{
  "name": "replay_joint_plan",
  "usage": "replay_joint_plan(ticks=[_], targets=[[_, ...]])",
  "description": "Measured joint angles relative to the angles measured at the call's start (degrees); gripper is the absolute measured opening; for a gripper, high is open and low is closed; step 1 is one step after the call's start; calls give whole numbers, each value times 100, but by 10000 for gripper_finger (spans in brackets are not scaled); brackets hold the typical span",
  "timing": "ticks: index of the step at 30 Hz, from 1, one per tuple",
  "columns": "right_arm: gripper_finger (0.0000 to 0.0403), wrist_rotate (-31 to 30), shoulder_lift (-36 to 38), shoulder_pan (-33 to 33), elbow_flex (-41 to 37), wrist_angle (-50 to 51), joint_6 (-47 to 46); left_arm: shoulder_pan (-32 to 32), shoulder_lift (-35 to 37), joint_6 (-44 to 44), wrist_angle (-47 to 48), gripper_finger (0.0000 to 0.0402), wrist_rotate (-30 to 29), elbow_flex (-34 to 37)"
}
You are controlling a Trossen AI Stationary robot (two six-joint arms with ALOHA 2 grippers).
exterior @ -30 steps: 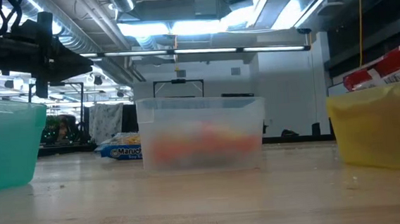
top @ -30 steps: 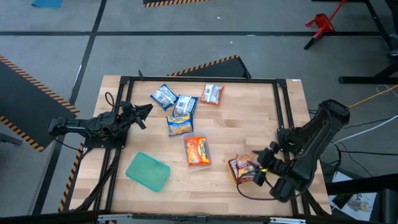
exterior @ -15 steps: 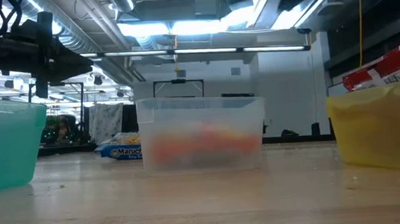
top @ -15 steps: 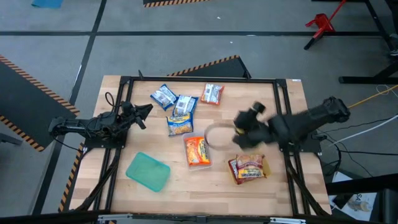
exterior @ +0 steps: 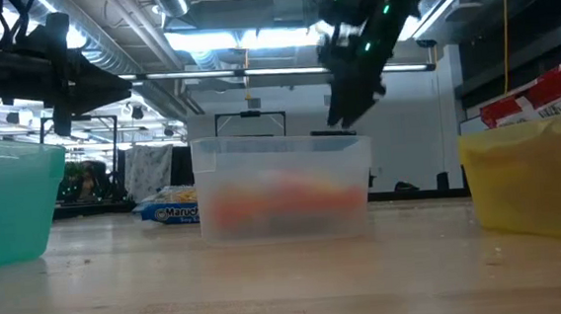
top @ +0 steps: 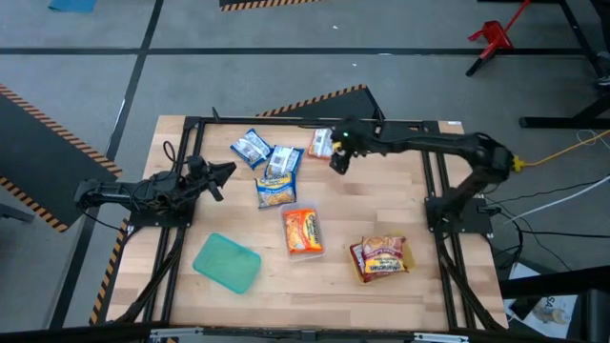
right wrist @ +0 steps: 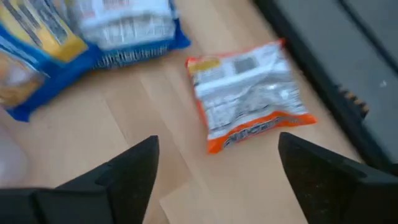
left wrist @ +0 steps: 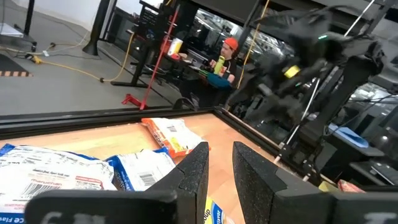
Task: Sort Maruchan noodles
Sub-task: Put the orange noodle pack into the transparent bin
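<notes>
The right gripper [top: 336,152] now hangs over the far side of the table [top: 381,205], just beside the orange-and-white packet [top: 323,143]. A second ago it was at the near right corner, over the red packets [top: 379,257]; half a second ago it was mid-table, crossing. In the right wrist view its fingers [right wrist: 118,177] stand wide apart with nothing between them, the orange-and-white packet [right wrist: 249,93] lying flat on the wood ahead and a blue packet [right wrist: 124,28] to the left of it.

The red packets rest in the yellow tray, unchanged since the arm left. The orange packet [top: 302,232] sits mid-table in the clear tray [exterior: 283,187], which hardly shows from above. Two blue packets [top: 252,148] lie at the far left, and a blue-and-yellow one [top: 276,176] beside them. The teal tray [top: 227,262] sits near the front left. None of these has shifted.

The left gripper [top: 224,171] rests at the left edge, as before. In the left wrist view its fingers [left wrist: 258,180] stand only a narrow gap apart, holding nothing. In the low view the right arm [exterior: 362,42] now shows above the clear tray, where earlier only the ceiling showed.
</notes>
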State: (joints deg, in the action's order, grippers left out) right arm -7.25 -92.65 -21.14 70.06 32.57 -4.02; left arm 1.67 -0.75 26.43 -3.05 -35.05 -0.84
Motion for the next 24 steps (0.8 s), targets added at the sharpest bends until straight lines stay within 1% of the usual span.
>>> replay_joint_plan(ticks=[5, 9, 11, 15, 19, 24], targets=[[334, 99, -770, -159, 11, -302, 350, 0, 1, -2, 0, 66, 3, 0], [337, 131, -1286, -360, 102, -303, 405, 2, 0, -6, 2, 66, -19, 0], [337, 35, -1485, -457, 183, -372, 427, 0, 2, -15, 2, 66, -30, 0], [337, -66, -1715, -618, 307, -593, 453, 0, 1, -21, 0, 66, -63, 0], [337, 226, -1866, -717, 310, -648, 444, -2, 2, -22, 1, 66, -86, 0], [335, 146, -1997, -704, 310, -585, 425, -2, 2, -153, 0, 66, -96, 0]])
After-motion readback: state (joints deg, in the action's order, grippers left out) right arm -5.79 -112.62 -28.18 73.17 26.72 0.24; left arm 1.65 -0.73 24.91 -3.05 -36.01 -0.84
